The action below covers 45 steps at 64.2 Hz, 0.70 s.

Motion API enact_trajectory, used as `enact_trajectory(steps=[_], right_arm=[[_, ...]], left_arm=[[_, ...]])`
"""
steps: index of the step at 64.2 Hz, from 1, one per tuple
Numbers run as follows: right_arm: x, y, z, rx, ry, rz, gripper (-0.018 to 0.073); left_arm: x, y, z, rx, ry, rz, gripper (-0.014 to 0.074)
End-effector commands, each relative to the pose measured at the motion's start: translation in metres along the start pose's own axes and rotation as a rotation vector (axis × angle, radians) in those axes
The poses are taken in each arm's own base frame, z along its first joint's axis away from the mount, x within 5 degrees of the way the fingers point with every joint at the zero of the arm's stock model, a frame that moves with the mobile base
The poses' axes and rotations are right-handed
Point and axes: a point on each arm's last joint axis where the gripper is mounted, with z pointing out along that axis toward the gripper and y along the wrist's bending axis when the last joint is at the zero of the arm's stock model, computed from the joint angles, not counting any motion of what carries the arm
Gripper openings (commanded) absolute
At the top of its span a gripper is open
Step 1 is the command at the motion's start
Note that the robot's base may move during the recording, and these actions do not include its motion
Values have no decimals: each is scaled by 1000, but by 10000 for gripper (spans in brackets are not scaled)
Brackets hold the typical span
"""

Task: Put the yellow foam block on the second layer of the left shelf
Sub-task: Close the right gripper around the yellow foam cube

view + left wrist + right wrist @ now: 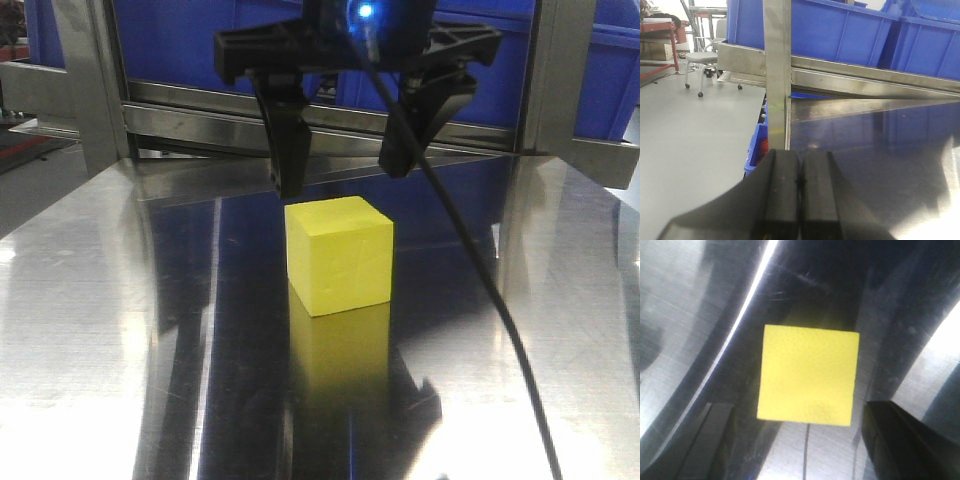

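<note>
The yellow foam block (338, 255) is a bright cube standing on a shiny metal surface (120, 320). My right gripper (342, 175) hangs open just above and behind it, one black finger on each side, touching nothing. In the right wrist view the block (809, 374) shows from above, centred ahead of the open right gripper (807, 440), with its fingers wider apart than the cube. My left gripper (799, 185) is shut and empty, its pads pressed together, next to a steel shelf post (776, 70). The block does not show in the left wrist view.
Blue plastic bins (840, 30) sit on a steel shelf level behind the post and also show in the front view (200, 40). A black cable (480, 260) hangs from the right arm across the surface. A stool (700, 60) stands on the grey floor at left.
</note>
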Motion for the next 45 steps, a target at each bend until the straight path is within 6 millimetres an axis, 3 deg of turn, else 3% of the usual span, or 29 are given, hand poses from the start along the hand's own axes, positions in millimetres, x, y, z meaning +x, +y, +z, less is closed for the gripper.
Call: enact_trajectory(steps=[1,29,45], right_arm=[[-13,0,-19,-22,-115,3,590],[-19,-8,5,0,-91,26,589],[-19,-4,19,-13,-79,26,589]], left_arm=[[1,-1,1,17,-53,-11,136],[1,-1,1,17,-53,-11,136],[1,-1,1,17,-53,-11,136]])
